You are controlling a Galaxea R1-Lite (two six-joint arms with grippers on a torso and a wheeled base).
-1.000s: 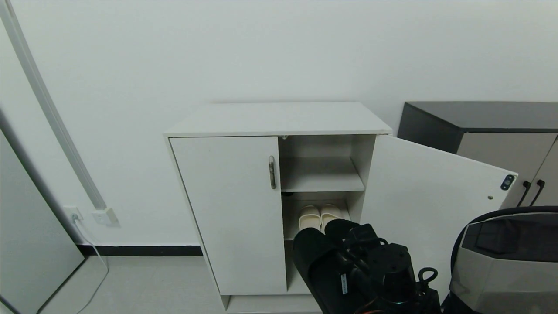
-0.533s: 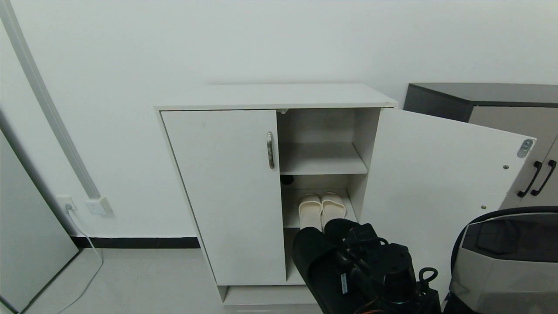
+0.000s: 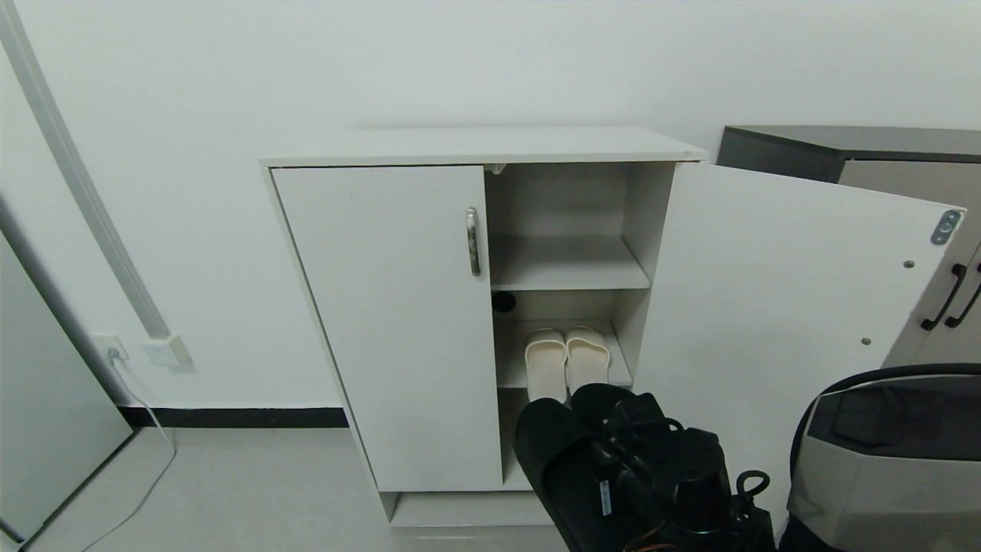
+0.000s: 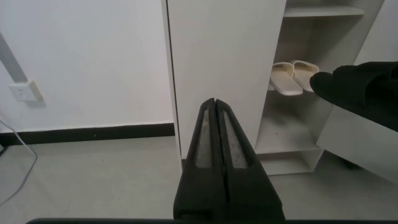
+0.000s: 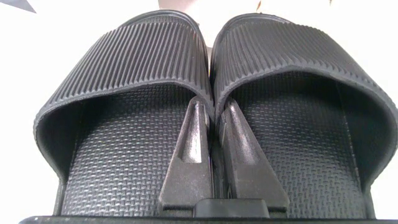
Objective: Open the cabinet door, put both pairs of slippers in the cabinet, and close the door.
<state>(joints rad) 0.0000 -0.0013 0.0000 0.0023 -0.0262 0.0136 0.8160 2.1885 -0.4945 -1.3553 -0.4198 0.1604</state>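
The white cabinet (image 3: pixel 398 307) stands against the wall, its right door (image 3: pixel 774 291) swung open and its left door shut. A cream pair of slippers (image 3: pixel 567 360) lies side by side on the middle shelf, also seen as cream slippers (image 4: pixel 295 76). My right gripper (image 3: pixel 632 441) holds the black pair of slippers (image 3: pixel 563 452) just in front of the open compartment, below that shelf. In the right wrist view my right gripper (image 5: pixel 211 112) is shut on the touching inner edges of the black slippers (image 5: pixel 130 93). My left gripper (image 4: pixel 214 106) is shut and empty, off the left door.
A dark grey cabinet (image 3: pixel 881 153) stands right of the open door, close to its edge. A metal handle (image 3: pixel 473 241) is on the shut left door. A wall socket (image 3: pixel 165 349) with a cable and a door panel (image 3: pixel 46 399) are at the left. The bottom shelf (image 4: pixel 283 134) is bare.
The whole head view has shifted, so the cabinet sits higher in the picture and more floor shows: the camera moved. The right gripper with the black slippers keeps its place in the picture.
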